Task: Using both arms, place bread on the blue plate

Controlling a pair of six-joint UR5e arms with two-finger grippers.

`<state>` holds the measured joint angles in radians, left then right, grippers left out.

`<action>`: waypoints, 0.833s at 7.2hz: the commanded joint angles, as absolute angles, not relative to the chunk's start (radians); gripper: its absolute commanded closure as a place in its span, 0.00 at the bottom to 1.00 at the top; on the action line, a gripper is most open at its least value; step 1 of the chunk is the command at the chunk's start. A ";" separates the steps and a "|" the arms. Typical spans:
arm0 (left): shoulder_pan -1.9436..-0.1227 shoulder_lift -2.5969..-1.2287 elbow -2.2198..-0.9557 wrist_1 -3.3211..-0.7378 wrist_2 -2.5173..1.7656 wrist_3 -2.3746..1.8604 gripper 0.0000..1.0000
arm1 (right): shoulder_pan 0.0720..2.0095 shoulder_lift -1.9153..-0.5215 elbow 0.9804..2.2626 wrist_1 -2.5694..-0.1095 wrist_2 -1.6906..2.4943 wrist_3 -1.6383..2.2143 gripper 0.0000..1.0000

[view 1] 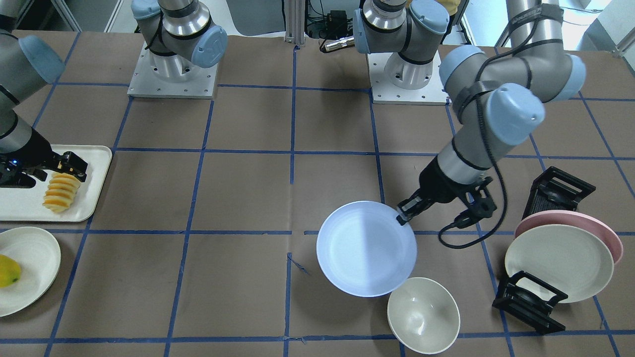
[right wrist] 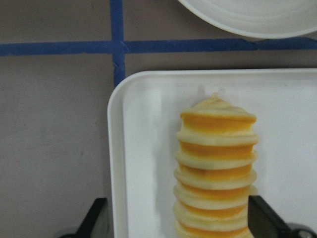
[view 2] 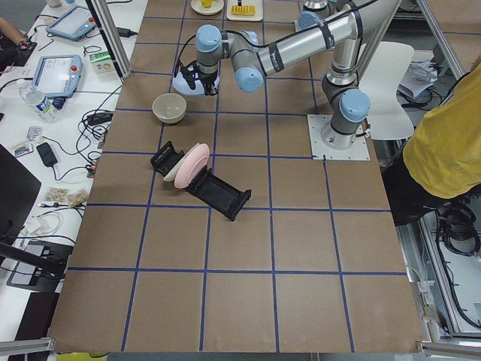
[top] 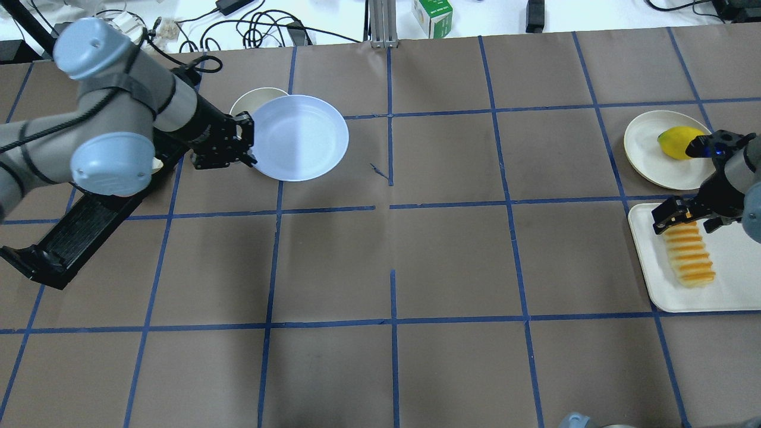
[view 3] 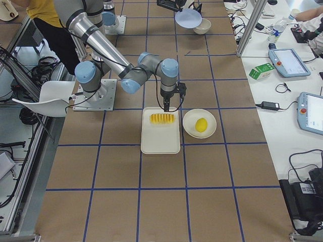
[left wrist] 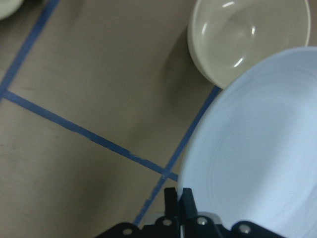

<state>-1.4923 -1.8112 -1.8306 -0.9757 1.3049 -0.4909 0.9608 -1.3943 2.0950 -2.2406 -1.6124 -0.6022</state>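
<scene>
The blue plate (view 1: 364, 248) hangs above the table, left of centre in the overhead view (top: 300, 137). My left gripper (view 1: 403, 217) is shut on its rim, as the left wrist view shows (left wrist: 178, 203). The bread (top: 688, 254), a ridged orange-yellow loaf, lies on a white tray (top: 654, 279) at the table's right end. My right gripper (top: 686, 219) is open, low over the loaf's far end. In the right wrist view its fingers (right wrist: 96, 220) stand on either side of the bread (right wrist: 215, 173), apart from it.
A cream bowl (view 1: 423, 315) sits just beyond the held plate. A black dish rack (view 1: 528, 302) holds a pink plate (view 1: 603, 230) and a cream plate (view 1: 558, 260). A cream plate (top: 645, 148) with a yellow fruit (top: 675, 142) lies beside the tray.
</scene>
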 commanded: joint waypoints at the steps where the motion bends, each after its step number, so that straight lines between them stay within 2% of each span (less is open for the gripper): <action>1: -1.644 -1.926 -1.844 -0.850 1.304 -0.619 1.00 | 0.951 -1.326 2.095 -2.316 -1.683 -0.630 0.00; 3: -1.733 -1.992 -1.850 -0.811 1.324 -0.663 1.00 | 0.951 -1.290 2.094 -2.322 -1.681 -0.678 0.00; 4: -1.736 -2.000 -1.862 -0.811 1.359 -0.661 1.00 | 0.951 -1.264 2.094 -2.319 -1.681 -0.687 0.05; 5: -1.736 -2.008 -1.861 -0.810 1.367 -0.664 0.96 | 0.951 -1.238 2.080 -2.324 -1.686 -0.695 0.41; 6: -1.736 -2.002 -1.856 -0.821 1.458 -0.672 0.33 | 0.950 -1.238 2.060 -2.307 -1.687 -0.692 0.88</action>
<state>-1.7338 -2.0012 -1.8583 -0.8137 1.3801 -0.6637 0.9506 -1.2509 2.0799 -2.3187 -1.6846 -0.6886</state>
